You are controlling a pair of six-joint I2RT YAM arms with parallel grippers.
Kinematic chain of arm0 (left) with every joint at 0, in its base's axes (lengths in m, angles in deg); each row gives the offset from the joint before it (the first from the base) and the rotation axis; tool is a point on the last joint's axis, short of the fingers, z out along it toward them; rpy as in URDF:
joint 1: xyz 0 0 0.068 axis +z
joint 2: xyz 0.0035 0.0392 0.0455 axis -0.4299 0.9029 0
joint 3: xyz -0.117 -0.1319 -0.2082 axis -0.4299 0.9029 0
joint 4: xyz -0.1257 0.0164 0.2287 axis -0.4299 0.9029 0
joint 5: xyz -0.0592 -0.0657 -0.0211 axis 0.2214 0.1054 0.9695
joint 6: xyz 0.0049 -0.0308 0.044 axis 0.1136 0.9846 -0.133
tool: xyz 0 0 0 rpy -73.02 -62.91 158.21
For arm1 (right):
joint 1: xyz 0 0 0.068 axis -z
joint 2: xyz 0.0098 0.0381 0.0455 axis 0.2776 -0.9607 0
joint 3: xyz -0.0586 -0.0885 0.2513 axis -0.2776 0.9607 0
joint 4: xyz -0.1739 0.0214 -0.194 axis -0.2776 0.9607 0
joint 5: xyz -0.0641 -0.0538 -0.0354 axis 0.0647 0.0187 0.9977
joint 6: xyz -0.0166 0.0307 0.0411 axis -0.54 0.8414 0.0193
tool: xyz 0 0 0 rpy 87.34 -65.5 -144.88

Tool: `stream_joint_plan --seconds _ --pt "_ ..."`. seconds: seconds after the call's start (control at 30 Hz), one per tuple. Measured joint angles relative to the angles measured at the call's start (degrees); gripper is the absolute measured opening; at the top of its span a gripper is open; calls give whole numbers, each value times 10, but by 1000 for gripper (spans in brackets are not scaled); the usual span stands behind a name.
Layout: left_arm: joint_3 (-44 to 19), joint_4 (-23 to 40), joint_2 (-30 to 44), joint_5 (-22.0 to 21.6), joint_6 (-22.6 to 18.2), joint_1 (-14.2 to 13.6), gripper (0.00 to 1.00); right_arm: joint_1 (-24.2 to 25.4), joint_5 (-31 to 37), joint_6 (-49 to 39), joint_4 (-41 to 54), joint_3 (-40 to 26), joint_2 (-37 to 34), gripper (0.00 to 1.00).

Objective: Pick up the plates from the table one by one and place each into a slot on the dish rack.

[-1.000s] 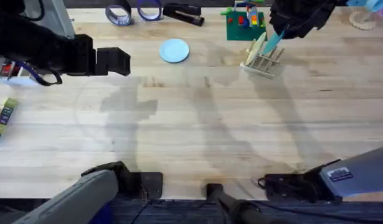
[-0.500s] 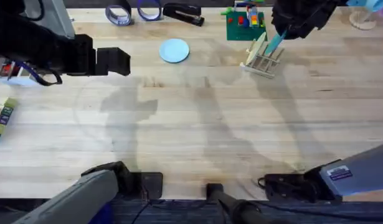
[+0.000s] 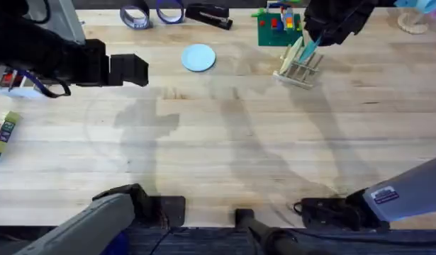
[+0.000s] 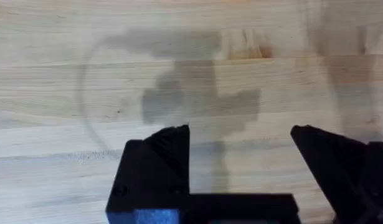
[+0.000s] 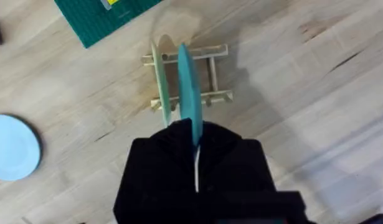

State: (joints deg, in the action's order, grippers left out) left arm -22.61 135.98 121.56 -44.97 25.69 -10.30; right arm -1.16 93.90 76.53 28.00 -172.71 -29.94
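Hovering idle over bare tabletop, the left tool is waiting with its black fingers spread apart and nothing between them; it is probably staying clear so the other arm can work. Ahead of it and off to its right, the pale-blue plate is lying flat on the wood, a smooth round disc not yet collected.

Farther right, the right tool is holding the teal plate on edge, fingers clamped on its upper rim. Held upright like this, the thin disc is lining up with the gaps of the rack just beyond the fingertips, since only an edge-on plate can drop between pegs. Whether its rim is already touching the rack base is not clear. A pale greenish plate is already standing in the neighbouring slot, just beside the teal one and parallel to it.

The rack is looking like light, unfinished wood: slim rails and upright dowels. The tabletop is showing broad planks with clear grain and a few dark knots. Beyond the rack, a green studded baseplate is lying flat, playing no part in the task.
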Motion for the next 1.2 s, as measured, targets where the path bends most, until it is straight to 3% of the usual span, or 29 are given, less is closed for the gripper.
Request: stream_joint_plan --seconds 1.2 --pt "0 0 0 0 0 0 994 3 0 -2 -8 0 -22 30"
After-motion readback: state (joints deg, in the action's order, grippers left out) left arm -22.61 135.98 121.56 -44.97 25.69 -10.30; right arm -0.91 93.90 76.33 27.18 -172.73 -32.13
